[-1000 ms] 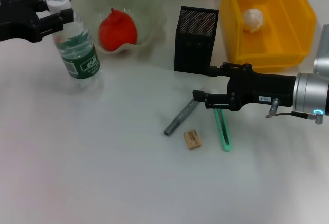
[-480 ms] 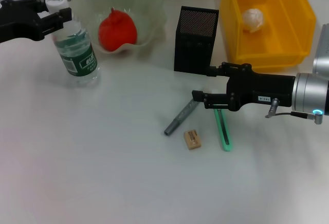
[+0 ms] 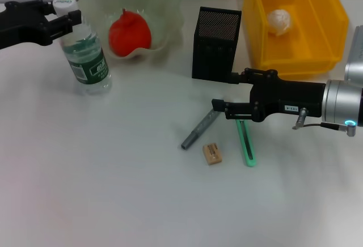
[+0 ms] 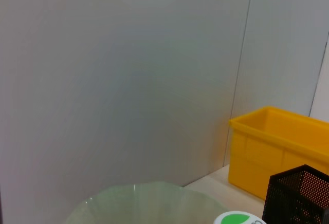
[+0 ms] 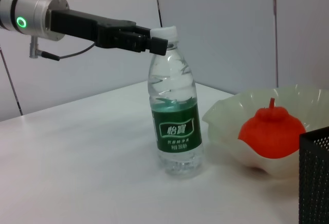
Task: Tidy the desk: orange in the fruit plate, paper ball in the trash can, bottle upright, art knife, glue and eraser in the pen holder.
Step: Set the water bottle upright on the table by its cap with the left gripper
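Note:
The bottle [image 3: 85, 51] stands upright on the desk at the far left, and my left gripper [image 3: 57, 13] is shut on its neck just under the cap [image 5: 163, 33]. Behind it, the orange [image 3: 129, 32] lies in the fruit plate [image 3: 164, 9]. The paper ball [image 3: 279, 20] rests in the yellow trash can [image 3: 329, 26]. In front of the black pen holder [image 3: 215, 46] hovers my right gripper [image 3: 223, 92], open and holding nothing. Below it lie the green art knife [image 3: 246, 144], the grey glue stick [image 3: 199, 128] and the eraser [image 3: 212, 153].
The trash can stands right of the pen holder, close behind my right arm [image 3: 317, 102]. The right wrist view shows the bottle [image 5: 177, 126] next to the fruit plate [image 5: 226, 126], with bare desk on its other side.
The bottle has stayed upright and now stands on the desk, still held at the neck by my left gripper. The right arm has not moved.

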Tool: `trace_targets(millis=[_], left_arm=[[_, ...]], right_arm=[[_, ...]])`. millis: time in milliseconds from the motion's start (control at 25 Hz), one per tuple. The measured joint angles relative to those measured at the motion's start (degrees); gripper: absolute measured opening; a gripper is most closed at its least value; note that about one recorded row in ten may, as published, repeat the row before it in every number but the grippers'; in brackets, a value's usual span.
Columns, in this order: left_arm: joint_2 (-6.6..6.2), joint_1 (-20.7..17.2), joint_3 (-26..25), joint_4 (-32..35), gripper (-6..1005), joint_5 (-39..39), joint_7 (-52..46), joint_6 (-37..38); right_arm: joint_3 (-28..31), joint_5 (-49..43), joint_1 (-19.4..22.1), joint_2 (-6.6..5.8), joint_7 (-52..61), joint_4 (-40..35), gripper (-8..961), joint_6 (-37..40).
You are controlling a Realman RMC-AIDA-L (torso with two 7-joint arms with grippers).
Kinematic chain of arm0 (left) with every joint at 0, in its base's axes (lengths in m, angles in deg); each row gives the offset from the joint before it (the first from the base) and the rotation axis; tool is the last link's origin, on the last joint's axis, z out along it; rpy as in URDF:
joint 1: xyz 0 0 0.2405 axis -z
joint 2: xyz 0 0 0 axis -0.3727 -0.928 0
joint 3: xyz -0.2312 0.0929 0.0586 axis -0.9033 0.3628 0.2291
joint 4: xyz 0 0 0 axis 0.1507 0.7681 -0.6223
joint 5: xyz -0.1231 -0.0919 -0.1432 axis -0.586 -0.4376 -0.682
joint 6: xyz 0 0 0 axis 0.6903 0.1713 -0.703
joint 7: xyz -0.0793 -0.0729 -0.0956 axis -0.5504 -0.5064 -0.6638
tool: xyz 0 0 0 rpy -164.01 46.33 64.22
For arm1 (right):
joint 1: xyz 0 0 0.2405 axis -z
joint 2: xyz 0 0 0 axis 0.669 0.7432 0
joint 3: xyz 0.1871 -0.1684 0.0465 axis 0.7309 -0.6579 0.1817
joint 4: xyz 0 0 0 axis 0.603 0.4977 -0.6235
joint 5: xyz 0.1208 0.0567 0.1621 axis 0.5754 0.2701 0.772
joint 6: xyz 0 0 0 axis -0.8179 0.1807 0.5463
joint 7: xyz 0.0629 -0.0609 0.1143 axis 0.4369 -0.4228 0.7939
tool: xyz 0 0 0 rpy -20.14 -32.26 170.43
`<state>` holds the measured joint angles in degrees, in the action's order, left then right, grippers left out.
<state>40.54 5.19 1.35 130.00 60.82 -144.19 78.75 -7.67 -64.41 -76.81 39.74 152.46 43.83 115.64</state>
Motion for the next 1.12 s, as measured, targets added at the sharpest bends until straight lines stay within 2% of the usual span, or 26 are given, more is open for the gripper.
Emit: trace_targets(millis=[1120], left_arm=[[0.04, 0.3, 0.0, -0.8, 539, 0.1, 1.0, -0.3]], right_arm=[[0.0, 0.0, -0.6, 0.00, 0.1, 0.0, 795, -0.3]])
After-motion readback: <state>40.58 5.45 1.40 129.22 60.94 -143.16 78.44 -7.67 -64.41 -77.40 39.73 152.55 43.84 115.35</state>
